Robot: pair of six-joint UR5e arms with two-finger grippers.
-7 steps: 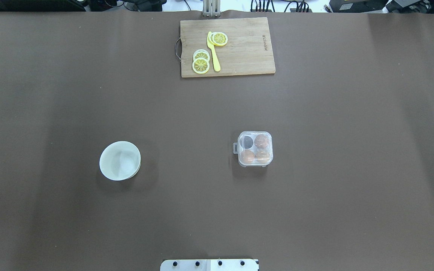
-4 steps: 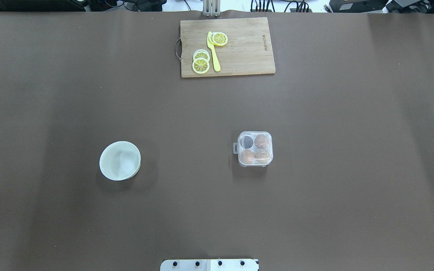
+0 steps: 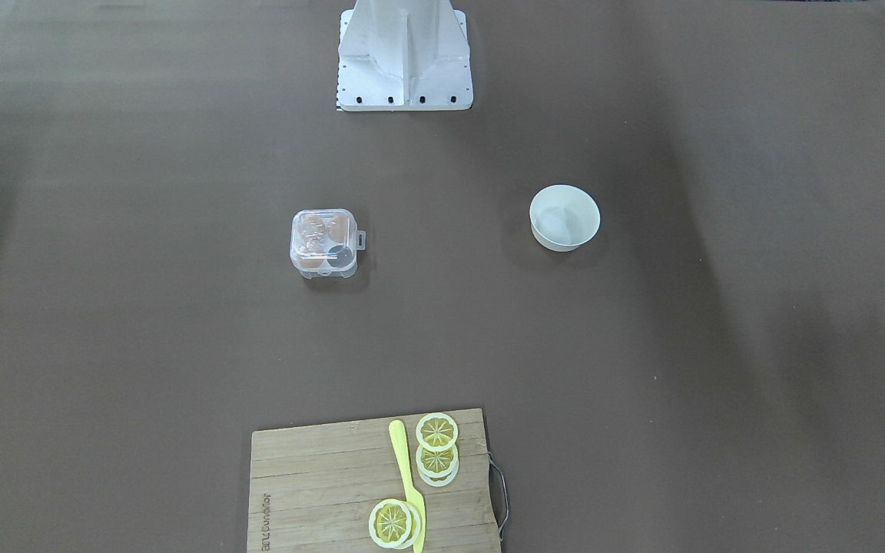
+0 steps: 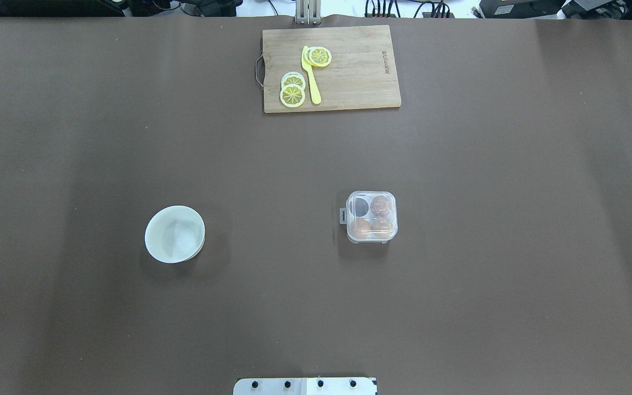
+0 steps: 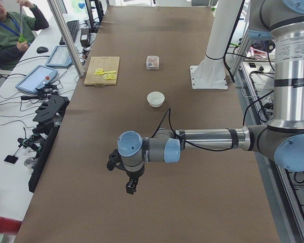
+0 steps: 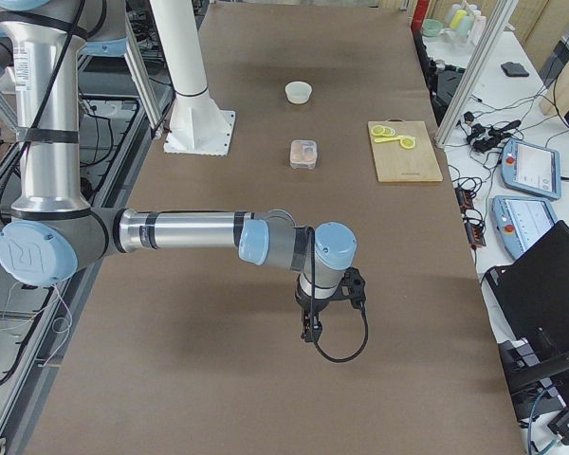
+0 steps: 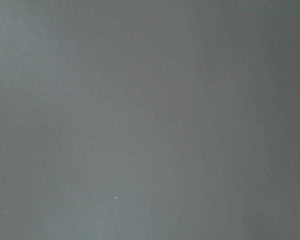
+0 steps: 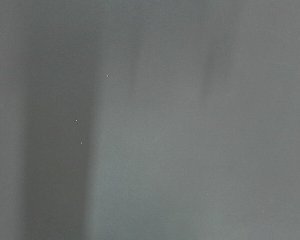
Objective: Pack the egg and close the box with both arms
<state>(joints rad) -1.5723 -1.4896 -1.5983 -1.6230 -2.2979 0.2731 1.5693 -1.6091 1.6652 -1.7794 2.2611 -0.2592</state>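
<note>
Eggs (image 3: pixel 309 227), three of them, smooth and light brown, are sitting inside the box (image 3: pixel 323 243) in the front-facing view. The box is a small clear plastic case resting on the brown tabletop (image 3: pixel 642 369), well apart from the white bowl (image 3: pixel 564 217). Its fourth cell is showing dark, and glare on the plastic is blurring the egg outlines. Overhead, the box (image 4: pixel 372 216) is lying right of centre with its latch tab pointing toward the bowl (image 4: pixel 174 234); the lid is seeming to lie down over the cells, though the seam is too small to judge. From the left end, the left gripper (image 5: pixel 130 188) is hanging over bare tabletop far from the box (image 5: pixel 152 62), and I cannot tell whether its fingers are apart or together. From the right end, the right gripper (image 6: pixel 310 330) is hovering well short of the box (image 6: pixel 303 154), and I cannot tell how its fingers are standing either. Both wrist cameras are showing only blurred grey-brown surface.
</note>
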